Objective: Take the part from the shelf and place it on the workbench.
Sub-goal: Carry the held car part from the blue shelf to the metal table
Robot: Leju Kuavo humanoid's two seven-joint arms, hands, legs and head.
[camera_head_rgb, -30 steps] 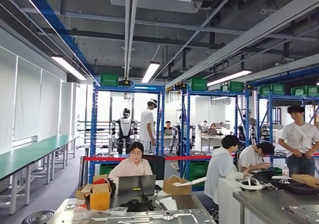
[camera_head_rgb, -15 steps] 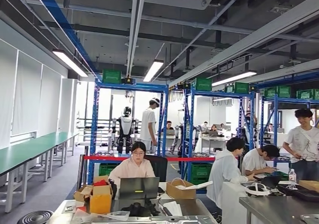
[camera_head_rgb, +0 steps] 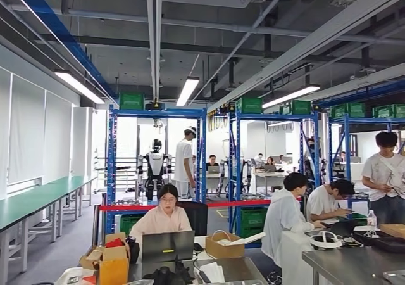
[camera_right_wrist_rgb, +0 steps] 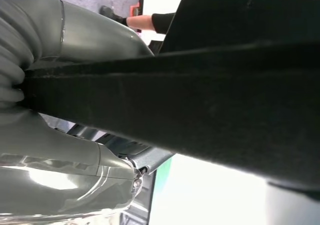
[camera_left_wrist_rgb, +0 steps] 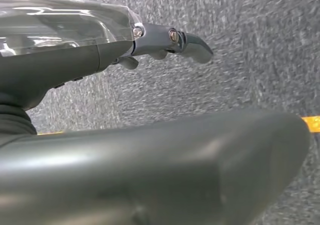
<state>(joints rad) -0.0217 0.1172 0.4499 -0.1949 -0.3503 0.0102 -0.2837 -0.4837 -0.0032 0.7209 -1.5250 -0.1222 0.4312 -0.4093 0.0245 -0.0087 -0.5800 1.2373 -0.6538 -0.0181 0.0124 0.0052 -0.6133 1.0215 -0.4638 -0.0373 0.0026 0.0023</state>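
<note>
Camera view has tilted up, dropping the near table toward the lower edge of the frame, so the robot is walking. Right hand (camera_right_wrist_rgb: 71,150) grips a dark flat part (camera_right_wrist_rgb: 196,110); left hand (camera_left_wrist_rgb: 113,45) hangs empty, fingers extended. Workbench (camera_head_rgb: 348,263) sits lower right.

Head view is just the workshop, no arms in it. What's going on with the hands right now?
The right hand appears to grip a dark flat part, which runs across its wrist view between thumb and fingers. The left hand holds nothing, its fingers stretched out above the grey floor. The head looks across the room at the blue shelves, with a steel workbench low on the right. The part is not yet set down.
</note>
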